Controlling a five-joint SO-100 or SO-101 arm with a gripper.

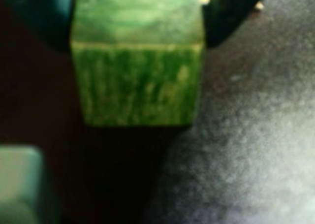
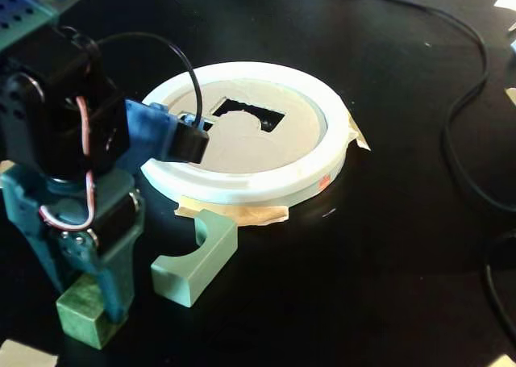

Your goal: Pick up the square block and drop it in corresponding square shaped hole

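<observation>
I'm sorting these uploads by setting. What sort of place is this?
Probably a hobbyist's desk or small lab bench: a black tabletop with loose black cables, and a shape-sorter board taped down.

Counted: one green cube (image 2: pixel 83 310), one mint notched block (image 2: pixel 196 256), one round board (image 2: pixel 250 133), two cut-outs seen.

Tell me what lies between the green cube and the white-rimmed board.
In the fixed view, the pale mint notched block lies between the square block, which sits at the gripper, and the round board; otherwise the table is bare and black.
</observation>
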